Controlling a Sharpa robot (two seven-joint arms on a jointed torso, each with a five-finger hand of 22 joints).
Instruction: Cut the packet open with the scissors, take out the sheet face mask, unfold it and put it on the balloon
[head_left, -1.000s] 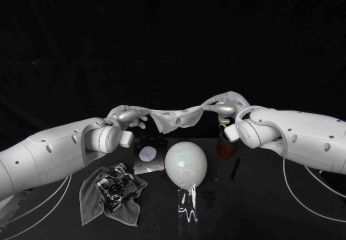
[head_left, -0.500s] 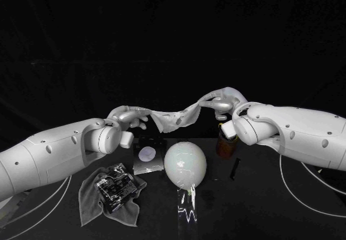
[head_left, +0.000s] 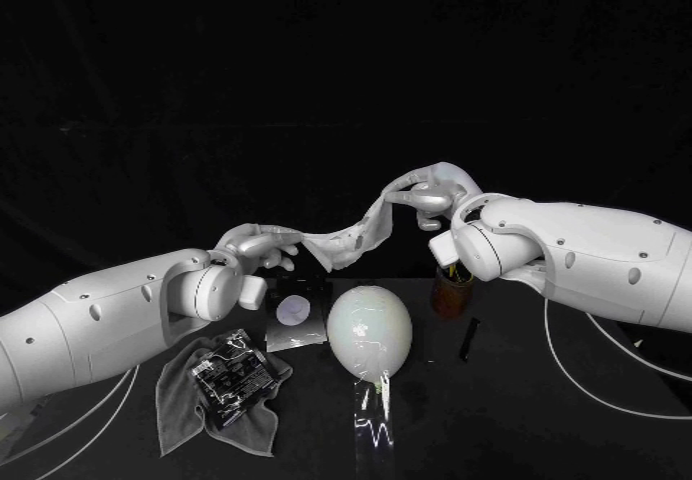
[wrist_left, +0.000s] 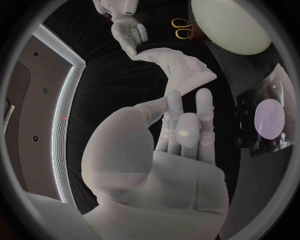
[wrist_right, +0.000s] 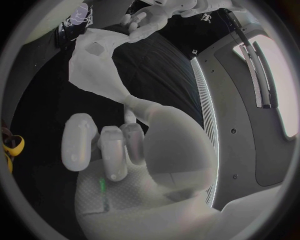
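Mask (head_left: 353, 233) held by left hand (head_left: 261, 243), right hand (head_left: 427, 196) higher

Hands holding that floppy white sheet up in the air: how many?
2. The left hand holds the lower end of the sheet mask; the right hand holds its higher end. No other hand is on it.

Left hand (head_left: 263, 243) low (right hand (head_left: 428, 194) higher)
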